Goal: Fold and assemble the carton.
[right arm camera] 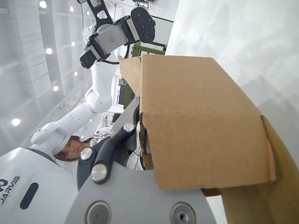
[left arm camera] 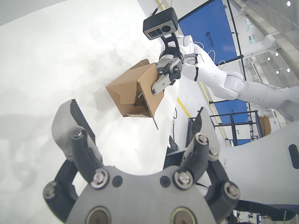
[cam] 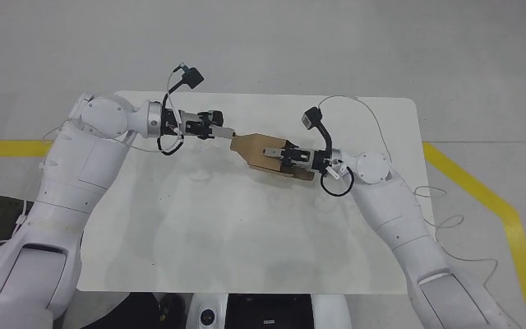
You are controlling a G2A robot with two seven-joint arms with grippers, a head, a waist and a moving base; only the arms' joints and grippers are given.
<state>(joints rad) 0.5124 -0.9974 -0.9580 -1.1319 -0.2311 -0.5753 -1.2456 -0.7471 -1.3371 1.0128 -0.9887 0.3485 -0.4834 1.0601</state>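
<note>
Robotics lab: white worktable (cam: 246,247), yellow floor tape (cam: 20,148), blue partition panels (left arm camera: 205,24), metal racks (left arm camera: 232,129).

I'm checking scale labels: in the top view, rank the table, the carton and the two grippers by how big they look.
1. table
2. carton
3. left gripper and right gripper: they look about alike, so they are not ranked against each other.
</note>
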